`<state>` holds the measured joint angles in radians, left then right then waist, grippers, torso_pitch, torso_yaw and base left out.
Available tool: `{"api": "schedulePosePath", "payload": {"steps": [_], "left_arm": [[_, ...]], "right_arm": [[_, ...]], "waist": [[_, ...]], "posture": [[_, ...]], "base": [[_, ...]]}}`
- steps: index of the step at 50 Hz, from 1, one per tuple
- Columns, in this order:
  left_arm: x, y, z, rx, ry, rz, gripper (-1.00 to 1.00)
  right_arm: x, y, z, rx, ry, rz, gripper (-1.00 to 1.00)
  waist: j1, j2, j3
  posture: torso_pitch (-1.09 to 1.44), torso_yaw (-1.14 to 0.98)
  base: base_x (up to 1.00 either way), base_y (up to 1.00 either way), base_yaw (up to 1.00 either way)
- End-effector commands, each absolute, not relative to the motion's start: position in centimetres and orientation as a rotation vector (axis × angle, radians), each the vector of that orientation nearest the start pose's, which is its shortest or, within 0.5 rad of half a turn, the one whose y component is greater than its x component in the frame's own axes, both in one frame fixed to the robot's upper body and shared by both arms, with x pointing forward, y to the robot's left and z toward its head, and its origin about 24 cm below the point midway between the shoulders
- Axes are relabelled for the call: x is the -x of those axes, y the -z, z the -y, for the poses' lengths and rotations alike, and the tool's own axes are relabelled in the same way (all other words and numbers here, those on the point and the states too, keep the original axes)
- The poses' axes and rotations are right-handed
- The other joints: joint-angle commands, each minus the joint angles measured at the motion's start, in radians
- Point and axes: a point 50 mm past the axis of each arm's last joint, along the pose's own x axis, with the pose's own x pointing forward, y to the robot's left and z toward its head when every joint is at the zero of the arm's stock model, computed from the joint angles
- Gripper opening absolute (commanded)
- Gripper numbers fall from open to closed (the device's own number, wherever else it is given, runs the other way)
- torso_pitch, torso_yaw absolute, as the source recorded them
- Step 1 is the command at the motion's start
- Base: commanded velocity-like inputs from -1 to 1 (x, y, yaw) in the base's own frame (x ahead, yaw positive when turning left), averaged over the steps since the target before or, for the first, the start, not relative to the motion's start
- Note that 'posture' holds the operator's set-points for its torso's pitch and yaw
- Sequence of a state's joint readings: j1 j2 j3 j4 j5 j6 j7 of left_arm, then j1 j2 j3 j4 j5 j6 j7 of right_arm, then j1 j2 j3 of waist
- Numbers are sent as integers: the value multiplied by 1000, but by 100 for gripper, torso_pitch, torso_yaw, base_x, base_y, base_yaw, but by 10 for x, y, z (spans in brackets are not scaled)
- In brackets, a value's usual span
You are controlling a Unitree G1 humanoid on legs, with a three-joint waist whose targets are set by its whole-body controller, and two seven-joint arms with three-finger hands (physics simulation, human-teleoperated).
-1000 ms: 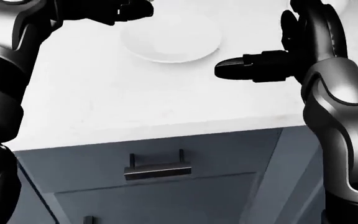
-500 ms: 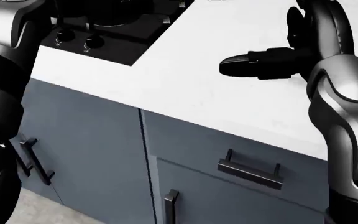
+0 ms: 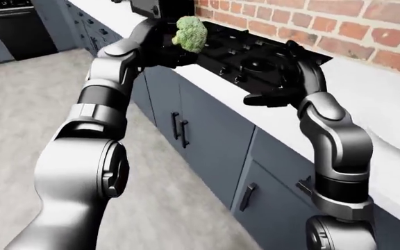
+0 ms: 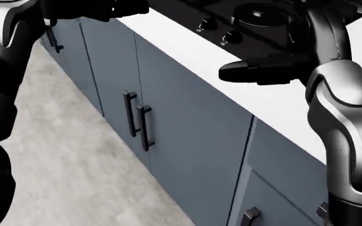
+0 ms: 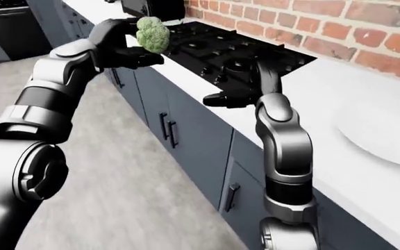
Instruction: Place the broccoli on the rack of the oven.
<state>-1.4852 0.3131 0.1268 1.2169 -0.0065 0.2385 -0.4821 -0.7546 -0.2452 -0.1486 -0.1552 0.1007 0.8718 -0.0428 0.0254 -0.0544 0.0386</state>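
Camera has swung left: plate gone from head view. Left fingers [image 5: 120, 44] hold broccoli [image 5: 152, 34] near stove [image 5: 221, 54]; right fingers [image 3: 273, 96] extended, empty, over counter [image 3: 255, 112].

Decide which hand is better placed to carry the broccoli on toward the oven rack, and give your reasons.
Left. The left hand already holds the broccoli, raised beside the stove. The right hand is empty, hovering over the counter edge. No oven rack shows yet.

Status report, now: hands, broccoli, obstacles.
Left robot hand shut on broccoli, held up beside the stove. Right robot hand open, holding nothing, over the counter edge. Oven rack not in view.
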Motion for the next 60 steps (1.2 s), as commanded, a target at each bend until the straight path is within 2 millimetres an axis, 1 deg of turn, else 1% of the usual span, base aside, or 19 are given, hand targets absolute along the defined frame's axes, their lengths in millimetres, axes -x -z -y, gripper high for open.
{"api": "schedulePosePath", "payload": {"steps": [1, 7, 9, 21, 23, 24, 25, 26, 28, 34, 38, 40, 46, 53, 55, 56, 57, 58, 60], "left_arm": [[-423, -315, -135, -165, 434, 137, -18], [-424, -315, -136, -163, 432, 136, -18], [-423, -316, -137, -163, 429, 137, -18], [-423, -317, -139, -150, 418, 140, -17], [-424, -317, -139, -149, 412, 139, -18], [-424, -317, -139, -149, 410, 139, -18], [-424, -317, -139, -149, 409, 140, -19], [-424, -318, -139, -144, 409, 140, -19], [-424, -318, -139, -143, 407, 140, -20], [-423, -320, -140, -141, 404, 143, -21], [-423, -319, -141, -139, 403, 142, -21], [-423, -318, -141, -139, 402, 143, -21], [-424, -315, -143, -138, 398, 139, -21], [-424, -314, -143, -145, 403, 136, -20], [-424, -314, -143, -144, 402, 137, -20], [-424, -316, -143, -143, 400, 139, -20], [-424, -317, -143, -142, 399, 141, -20], [-424, -317, -143, -142, 401, 141, -21], [-424, -317, -143, -140, 401, 141, -21]], "right_arm": [[-335, -250, 167, 93, 26, 152, 100], [-335, -248, 167, 93, 25, 150, 100], [-335, -250, 167, 94, 25, 151, 100], [-336, -254, 166, 99, 19, 152, 100], [-335, -254, 166, 98, 21, 152, 100], [-335, -254, 167, 97, 22, 151, 100], [-335, -253, 167, 97, 22, 150, 100], [-335, -253, 166, 97, 21, 149, 100], [-335, -252, 165, 98, 19, 150, 100], [-335, -253, 165, 95, 20, 152, 100], [-335, -251, 165, 94, 20, 149, 100], [-335, -250, 165, 94, 20, 149, 100], [-335, -249, 166, 94, 20, 147, 100], [-336, -251, 165, 97, 18, 148, 100], [-336, -251, 165, 97, 18, 147, 100], [-337, -252, 165, 98, 18, 149, 100], [-337, -253, 164, 98, 17, 151, 100], [-336, -254, 165, 98, 17, 151, 100], [-336, -253, 165, 98, 18, 151, 100]], "waist": [[6, -4, -29], [-3, 82, -31], [1, 143, -49], [6, 5, -13], [7, -36, -19], [2, -76, -35], [4, -46, -35], [4, -49, -23], [11, -43, -35], [4, 25, -30], [0, 85, -31], [2, 139, -46], [24, 76, -39], [5, -1, -15], [7, -54, -29], [3, -87, -66], [-5, -36, -23], [4, -46, -18], [7, -35, -36]], "posture": [[0, 0], [0, 0], [0, 0], [0, 0], [0, 0], [0, 0], [0, 0], [0, 0], [0, 0], [0, 0], [0, 0], [0, 0], [0, 0], [0, 0], [0, 0], [0, 0], [0, 0], [0, 0], [0, 0]], "base": [[0, 0, 100], [0, 0, 100], [0, 0, 100], [0, 0, 100], [0, 0, 100], [0, 0, 100], [0, 0, 100], [0, 0, 100], [0, 0, 100], [0, 0, 100], [0, 0, 100], [0, 0, 100], [0, 0, 100], [0, 0, 100], [0, 0, 100], [0, 0, 100], [0, 0, 100], [0, 0, 100], [0, 0, 100]]}}
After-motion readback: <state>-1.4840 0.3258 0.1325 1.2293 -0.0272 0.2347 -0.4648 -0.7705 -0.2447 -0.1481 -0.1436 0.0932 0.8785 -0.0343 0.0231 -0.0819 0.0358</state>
